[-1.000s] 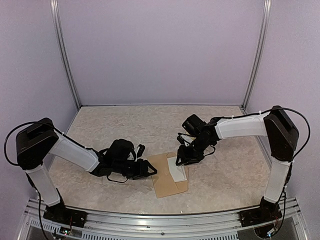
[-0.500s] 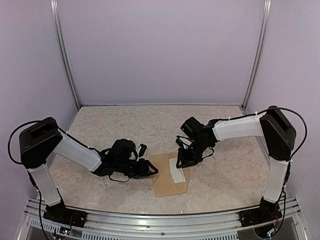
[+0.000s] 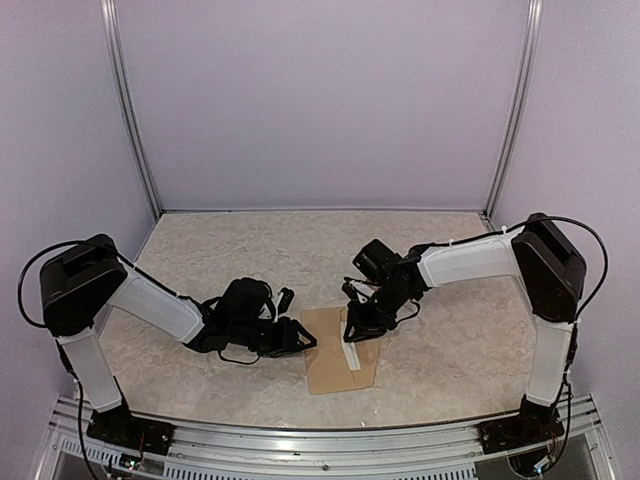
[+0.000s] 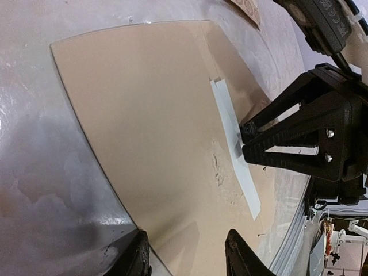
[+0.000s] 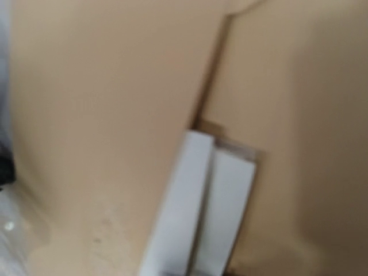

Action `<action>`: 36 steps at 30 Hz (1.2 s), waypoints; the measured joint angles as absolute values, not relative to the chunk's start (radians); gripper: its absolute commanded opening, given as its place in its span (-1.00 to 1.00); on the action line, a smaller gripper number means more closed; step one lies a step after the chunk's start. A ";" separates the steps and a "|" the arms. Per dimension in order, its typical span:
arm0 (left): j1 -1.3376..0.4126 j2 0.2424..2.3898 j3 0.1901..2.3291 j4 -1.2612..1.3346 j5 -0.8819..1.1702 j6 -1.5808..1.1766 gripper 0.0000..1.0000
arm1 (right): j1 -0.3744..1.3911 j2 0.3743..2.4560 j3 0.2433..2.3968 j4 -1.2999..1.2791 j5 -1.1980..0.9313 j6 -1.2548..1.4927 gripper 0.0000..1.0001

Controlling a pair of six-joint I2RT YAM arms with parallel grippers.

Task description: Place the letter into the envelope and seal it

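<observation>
Letter [image 3: 353,354] shrunk to thin strip, lower centre: nearly inside envelope [image 3: 325,365], seal next. R gripper [image 3: 352,331] narrowed at it, grip unclear; L gripper [image 4: 187,256] apart, astride envelope edge.

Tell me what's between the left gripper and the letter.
Between the left gripper and the letter lies only bare envelope, lightly scuffed; the left wrist view shows it.

Tan envelope [image 4: 149,132] flat on the marbled surface [image 4: 34,144], with a narrow white strip of the letter [image 4: 230,129] showing at its right, touched by the close-set tips of the right claw [image 4: 246,138]; left claw [image 4: 184,256] fingertips spread at the envelope's left edge.
</observation>
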State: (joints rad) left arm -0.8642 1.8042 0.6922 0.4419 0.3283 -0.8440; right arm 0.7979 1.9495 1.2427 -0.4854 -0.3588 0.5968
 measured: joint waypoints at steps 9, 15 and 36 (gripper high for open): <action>-0.865 1.810 0.692 0.453 0.332 -0.846 -0.17 | 0.820 1.965 1.246 -0.458 -0.382 0.626 -0.56; -0.867 1.810 0.692 0.454 0.328 -0.846 -0.09 | 0.824 1.966 1.255 -0.467 -0.369 0.630 -0.32; -0.787 1.396 0.689 0.219 0.109 -0.720 0.50 | 0.705 1.667 1.283 -0.601 -0.069 0.523 0.49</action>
